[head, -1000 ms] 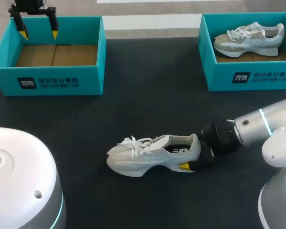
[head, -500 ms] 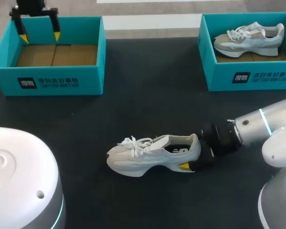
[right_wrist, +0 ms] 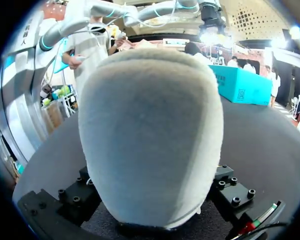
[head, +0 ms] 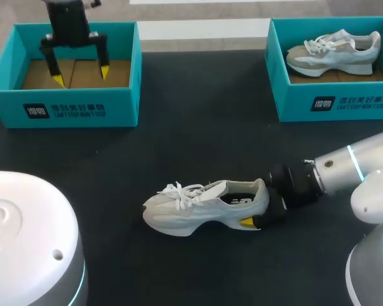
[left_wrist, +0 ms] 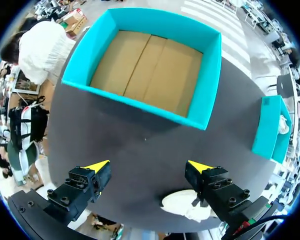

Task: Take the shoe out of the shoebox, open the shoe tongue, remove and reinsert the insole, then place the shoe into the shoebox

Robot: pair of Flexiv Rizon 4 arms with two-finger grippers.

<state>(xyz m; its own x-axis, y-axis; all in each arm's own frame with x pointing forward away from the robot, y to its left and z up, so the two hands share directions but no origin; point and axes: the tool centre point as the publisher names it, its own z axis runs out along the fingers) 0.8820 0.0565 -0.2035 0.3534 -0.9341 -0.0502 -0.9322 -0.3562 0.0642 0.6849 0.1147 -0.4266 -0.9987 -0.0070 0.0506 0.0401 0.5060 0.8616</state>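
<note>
Sneaker [head: 204, 207] at table [head: 198, 95] centre, heel at 3 o'clock clamped in right gripper [head: 260, 207]; left gripper [head: 80, 78] gapes empty over teal shoebox [head: 64, 105] at 10 o'clock, so its tongue pull may snag laces, yanking heel loose.

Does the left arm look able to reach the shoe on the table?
Probably yes: its open pincer hangs above the empty box, bare table between; the right pincer grips only the shoe's heel.
</note>
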